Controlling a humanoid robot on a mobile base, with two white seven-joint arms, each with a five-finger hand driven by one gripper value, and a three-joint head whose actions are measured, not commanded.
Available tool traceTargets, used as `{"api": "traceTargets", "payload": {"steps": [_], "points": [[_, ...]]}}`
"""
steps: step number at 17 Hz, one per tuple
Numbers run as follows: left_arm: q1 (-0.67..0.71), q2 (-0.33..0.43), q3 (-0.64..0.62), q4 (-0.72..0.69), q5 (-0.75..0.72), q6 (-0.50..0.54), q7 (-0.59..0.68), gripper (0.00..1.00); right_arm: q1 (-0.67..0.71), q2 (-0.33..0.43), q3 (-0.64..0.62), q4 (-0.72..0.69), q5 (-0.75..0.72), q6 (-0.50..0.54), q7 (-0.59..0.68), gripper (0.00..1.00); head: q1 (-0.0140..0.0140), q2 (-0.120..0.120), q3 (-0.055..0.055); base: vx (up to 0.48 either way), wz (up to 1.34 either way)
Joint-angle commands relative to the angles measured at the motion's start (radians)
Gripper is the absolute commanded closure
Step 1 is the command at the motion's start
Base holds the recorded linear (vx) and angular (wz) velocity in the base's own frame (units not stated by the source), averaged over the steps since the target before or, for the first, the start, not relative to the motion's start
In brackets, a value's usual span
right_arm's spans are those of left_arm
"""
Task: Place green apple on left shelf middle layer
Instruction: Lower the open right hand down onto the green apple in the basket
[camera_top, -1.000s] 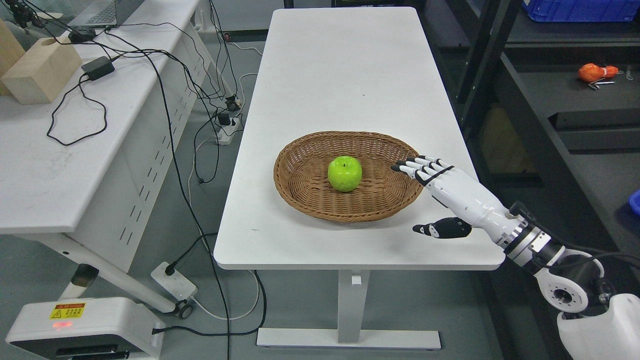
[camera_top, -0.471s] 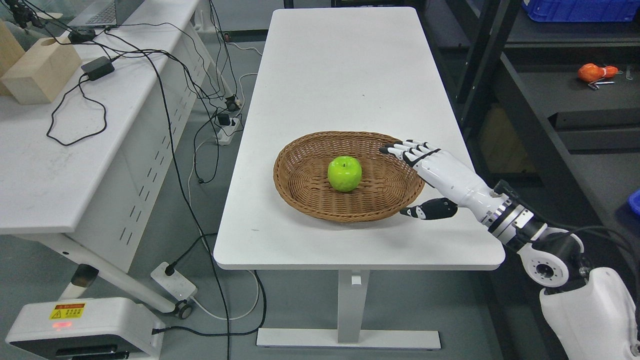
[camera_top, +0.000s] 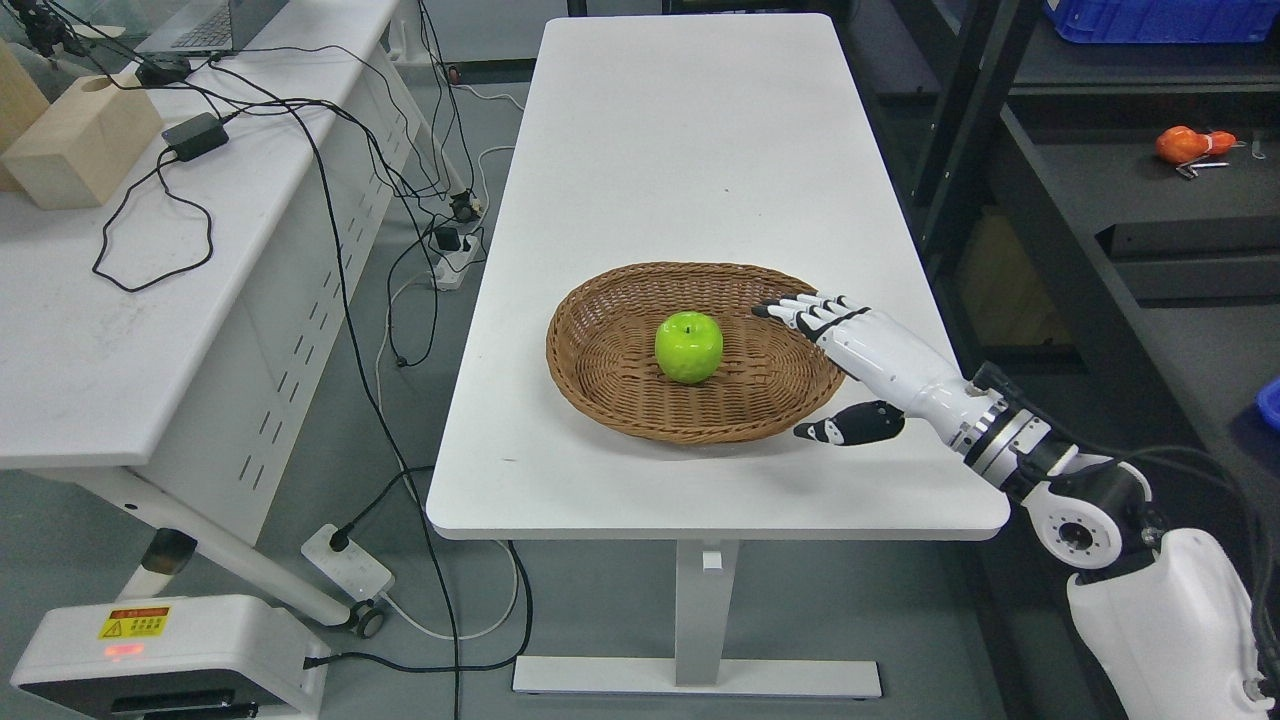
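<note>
A green apple sits upright in the middle of a shallow brown wicker basket on the white table. My right hand comes in from the lower right and hovers over the basket's right rim, to the right of the apple and apart from it. Its fingers are stretched out and its black thumb is spread low, so the hand is open and holds nothing. The left arm is out of view.
A dark metal shelf rack stands to the right of the table, with an orange object on one layer and a blue bin above. A white desk with cables and a wooden block stands at left.
My right hand has moved left and away from the table's front edge, from beside the basket to over its right rim, closer to the apple. The apple and basket have not moved.
</note>
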Motion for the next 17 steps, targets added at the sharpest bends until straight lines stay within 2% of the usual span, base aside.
{"api": "traceTargets", "payload": {"steps": [1, 6, 9, 13, 17], "points": [[0.000, 0.017, 0.000, 0.000, 0.000, 0.000, -0.001, 0.00, -0.002, 0.013, 0.012, 0.038, -0.013, -0.001, 0.003, 0.00, 0.0000, 0.000, 0.000, 0.019, -0.01], [0.000, 0.017, 0.000, 0.000, 0.000, 0.001, -0.001, 0.00, -0.005, 0.030, 0.029, 0.041, 0.000, -0.001, 0.010, 0.00, 0.0000, 0.000, 0.000, 0.078, -0.07], [0.000, 0.017, 0.000, 0.000, 0.000, 0.000, 0.001, 0.00, 0.019, 0.015, 0.046, 0.038, -0.007, -0.010, 0.083, 0.00, 0.0000, 0.000, 0.000, 0.167, -0.13], [0.000, 0.017, 0.000, 0.000, 0.000, 0.001, 0.001, 0.00, 0.044, 0.016, 0.126, 0.035, -0.004, -0.016, 0.089, 0.00, 0.0000, 0.000, 0.000, 0.187, -0.06], [0.000, 0.017, 0.000, 0.000, 0.000, 0.000, -0.001, 0.00, 0.041, 0.060, 0.143, 0.012, -0.058, -0.094, 0.104, 0.00, 0.0000, 0.000, 0.000, 0.153, 0.07]]}}
